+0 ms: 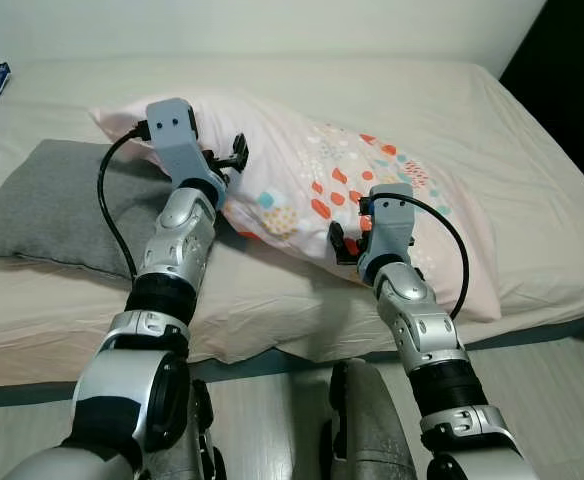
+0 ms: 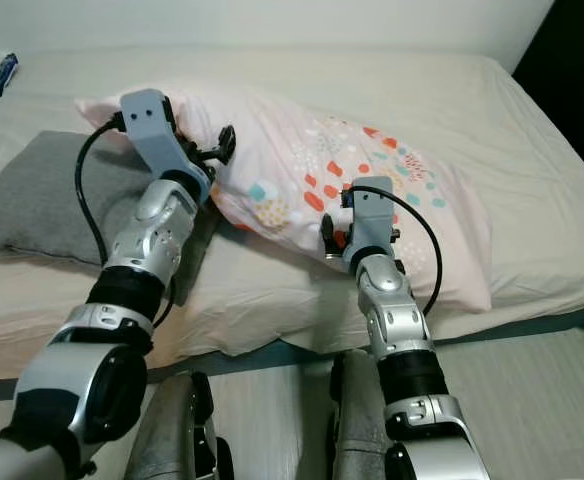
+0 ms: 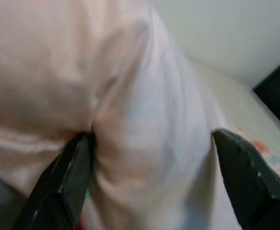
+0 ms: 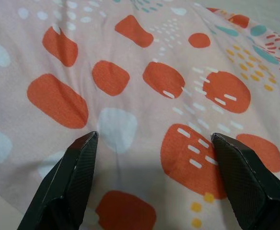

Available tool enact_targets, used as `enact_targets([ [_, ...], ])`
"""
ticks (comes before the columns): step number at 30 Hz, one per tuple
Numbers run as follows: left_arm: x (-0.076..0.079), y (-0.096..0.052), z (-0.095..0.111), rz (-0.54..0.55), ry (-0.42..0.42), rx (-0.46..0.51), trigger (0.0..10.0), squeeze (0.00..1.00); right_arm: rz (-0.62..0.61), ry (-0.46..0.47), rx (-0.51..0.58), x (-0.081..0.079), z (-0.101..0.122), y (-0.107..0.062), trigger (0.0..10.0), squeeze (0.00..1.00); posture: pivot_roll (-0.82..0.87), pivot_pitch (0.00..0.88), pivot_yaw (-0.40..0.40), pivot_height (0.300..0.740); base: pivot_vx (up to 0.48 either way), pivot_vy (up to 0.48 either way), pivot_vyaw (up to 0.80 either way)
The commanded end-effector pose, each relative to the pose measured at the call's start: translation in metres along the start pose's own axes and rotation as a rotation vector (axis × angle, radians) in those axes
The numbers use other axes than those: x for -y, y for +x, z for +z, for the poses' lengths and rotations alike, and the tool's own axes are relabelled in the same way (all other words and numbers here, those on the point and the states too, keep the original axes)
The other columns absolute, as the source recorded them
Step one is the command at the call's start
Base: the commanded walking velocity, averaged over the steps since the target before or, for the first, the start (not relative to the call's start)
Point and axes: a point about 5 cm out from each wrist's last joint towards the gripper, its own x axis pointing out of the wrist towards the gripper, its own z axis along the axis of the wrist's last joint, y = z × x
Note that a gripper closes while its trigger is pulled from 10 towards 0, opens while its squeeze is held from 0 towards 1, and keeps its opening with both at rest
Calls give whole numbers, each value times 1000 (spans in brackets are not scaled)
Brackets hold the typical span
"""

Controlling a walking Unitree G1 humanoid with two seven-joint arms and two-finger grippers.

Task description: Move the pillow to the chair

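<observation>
Both grippers spread wide against the pillow (image 1: 372, 190) on the bed (image 1: 532, 130): my right gripper (image 4: 154, 158) over its patterned near edge, nothing held, my left gripper (image 3: 154, 167) straddling a bulge at its pale end beside the grey cushion (image 1: 52, 200). I judge both should push deeper before closing, gathering thick folds, not thin fabric.

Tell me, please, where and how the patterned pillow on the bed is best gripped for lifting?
Probably by its near long edge, from the bedside. The pillow lies flat and wide, so both open grippers, left gripper and right gripper, should pinch folds of soft fabric apart from each other.
</observation>
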Motion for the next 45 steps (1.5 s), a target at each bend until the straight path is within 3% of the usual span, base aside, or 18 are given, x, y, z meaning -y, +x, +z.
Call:
enact_targets([
  [1,11,2,-10,-54,-130,-82,10000,0,-5,9,-8,1,-3,0,10000,0,-37,212,-67,574,0,0,0],
  [2,11,2,-10,-54,-130,-82,10000,0,-5,9,-8,1,-3,0,10000,0,-37,212,-67,574,0,0,0],
  [4,21,4,-17,-81,-263,-157,10000,0,-5,8,-10,1,-4,0,10000,0,-39,210,-66,574,0,0,0],
  [11,19,4,-29,22,-235,-220,10000,0,-4,9,-11,1,-4,-1,10000,0,-42,210,-66,574,0,0,0],
  [12,19,4,-29,32,-163,-204,4863,0,-4,8,-10,1,-4,-1,10000,0,-44,211,-66,574,0,0,0],
  [13,18,4,-28,38,-49,-178,5608,0,-4,8,-11,1,-4,-1,10000,0,-44,211,-68,574,0,0,0],
  [15,18,5,-24,43,144,-132,9490,0,-4,7,-11,1,-4,-1,10000,0,-43,211,-70,574,0,0,0],
  [16,17,5,-21,59,244,-109,10000,0,-3,6,-11,1,-4,0,10000,0,-43,211,-70,574,0,0,0],
  [17,16,5,-20,74,287,-92,10000,0,-3,6,-11,1,-4,0,10000,0,-43,211,-70,574,0,0,0],
  [21,13,6,-12,103,326,-41,10000,0,-1,5,-10,0,-4,0,10000,0,-43,211,-70,574,0,0,0],
  [23,13,6,-10,103,305,-32,3176,0,-1,6,-10,0,-4,0,10000,0,-43,210,-70,574,0,0,0],
  [25,13,6,-10,103,301,-30,3176,0,-1,6,-10,0,-4,0,10000,0,-43,210,-70,574,0,0,0],
  [26,13,6,-10,102,299,-29,0,0,-1,6,-10,0,-4,1,10000,0,-43,210,-70,574,0,0,0],
  [37,11,5,-13,92,219,-19,0,0,0,6,-12,-1,-4,1,10000,0,-43,210,-70,574,0,0,0],
  [41,-5,4,0,112,150,22,0,0,10,13,0,-3,-2,0,10000,0,-46,211,-58,574,0,0,0],
  [45,-8,4,4,113,143,38,0,0,12,15,3,-3,-1,0,10000,0,-46,211,-58,574,0,0,0],
])
